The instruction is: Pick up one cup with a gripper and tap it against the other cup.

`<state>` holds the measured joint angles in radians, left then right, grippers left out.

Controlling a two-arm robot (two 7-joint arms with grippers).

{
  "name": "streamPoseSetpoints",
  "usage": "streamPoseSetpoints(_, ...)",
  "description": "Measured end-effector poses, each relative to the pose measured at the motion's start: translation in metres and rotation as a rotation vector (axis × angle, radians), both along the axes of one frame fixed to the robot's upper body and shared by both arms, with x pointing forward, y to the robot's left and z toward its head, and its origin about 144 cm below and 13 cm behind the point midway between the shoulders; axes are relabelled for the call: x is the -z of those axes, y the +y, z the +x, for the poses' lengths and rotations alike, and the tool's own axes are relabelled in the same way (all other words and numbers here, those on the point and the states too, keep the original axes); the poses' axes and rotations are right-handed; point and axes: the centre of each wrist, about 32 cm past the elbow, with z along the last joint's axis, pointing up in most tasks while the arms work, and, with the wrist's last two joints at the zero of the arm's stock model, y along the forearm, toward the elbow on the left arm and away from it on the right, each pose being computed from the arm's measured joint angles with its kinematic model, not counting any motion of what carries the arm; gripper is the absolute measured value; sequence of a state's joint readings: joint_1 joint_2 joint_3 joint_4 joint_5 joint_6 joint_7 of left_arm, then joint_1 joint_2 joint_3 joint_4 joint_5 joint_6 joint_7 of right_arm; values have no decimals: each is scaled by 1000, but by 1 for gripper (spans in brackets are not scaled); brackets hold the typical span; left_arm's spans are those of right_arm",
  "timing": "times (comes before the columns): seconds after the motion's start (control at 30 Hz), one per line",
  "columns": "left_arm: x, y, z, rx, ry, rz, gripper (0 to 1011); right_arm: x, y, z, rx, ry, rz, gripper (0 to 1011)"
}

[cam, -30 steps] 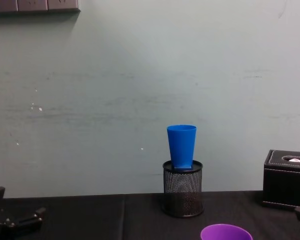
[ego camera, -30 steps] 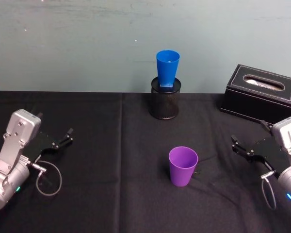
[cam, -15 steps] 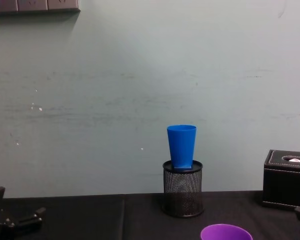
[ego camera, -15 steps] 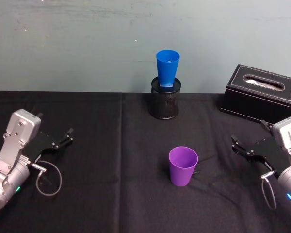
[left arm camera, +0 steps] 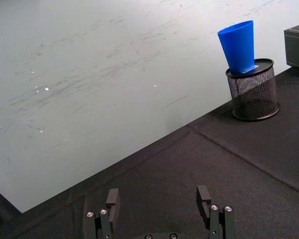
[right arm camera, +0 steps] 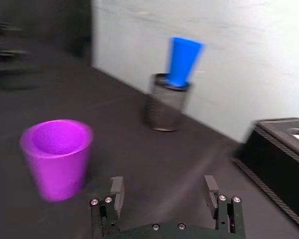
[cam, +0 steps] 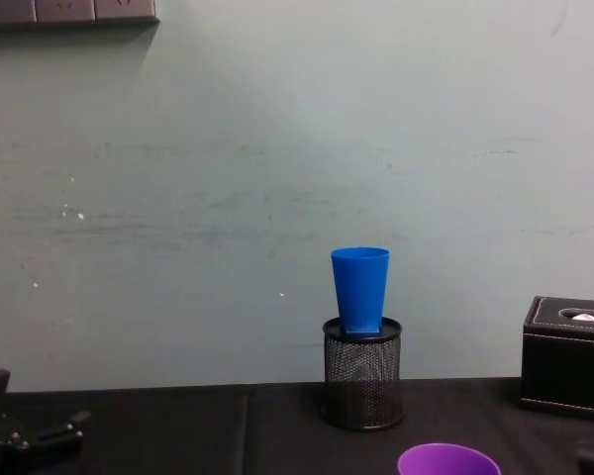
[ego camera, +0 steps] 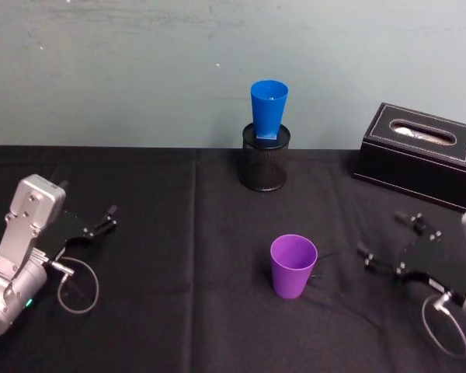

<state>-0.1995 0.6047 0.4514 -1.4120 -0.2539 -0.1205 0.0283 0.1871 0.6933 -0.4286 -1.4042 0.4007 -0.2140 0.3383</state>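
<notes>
The purple cup (ego camera: 293, 266) stands upright on the black tablecloth, near the middle; its rim (cam: 447, 461) shows low in the chest view. At the back, the blue cup (ego camera: 269, 109) sits on a black mesh holder (ego camera: 264, 167). To the purple cup's right, my right gripper (ego camera: 382, 235) is open, a short gap away and touching nothing. The right wrist view shows the purple cup (right arm camera: 57, 157) ahead of the open right gripper (right arm camera: 163, 191), with the blue cup (right arm camera: 184, 60) farther off. My left gripper (ego camera: 109, 219) rests open and empty at the left.
A black tissue box (ego camera: 423, 151) stands at the back right, beyond the right arm. A grey cable loop (ego camera: 78, 286) lies by the left arm. The wall runs close behind the mesh holder (cam: 362, 376). Bare black cloth surrounds the purple cup.
My right gripper has dropped lower, turned, and shifted toward the purple cup, its fingers still spread wide. The cups and the left arm have not moved.
</notes>
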Motion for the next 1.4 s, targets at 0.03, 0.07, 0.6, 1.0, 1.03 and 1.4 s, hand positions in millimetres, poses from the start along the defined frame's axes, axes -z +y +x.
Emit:
streamPoseSetpoints(0.03,0,0,0,0,0,0,1011,1,-5,0,-53,17,5,1000)
streamPoseSetpoints(0.07,0,0,0,0,0,0,1011,1,-7,1,-86,27,9,1000)
streamPoseSetpoints(0.6,0,0,0,0,0,0,1011,16,1,15,-326,219,133,1000)
streamPoseSetpoints(1.0,0,0,0,0,0,0,1011,22,20,29,-354,259,171,1000)
streamPoseSetpoints(1.03,0,0,0,0,0,0,1011,22,21,29,-354,259,172,1000)
streamPoseSetpoints(1.4,0,0,0,0,0,0,1011,27,37,39,-377,251,173,1000)
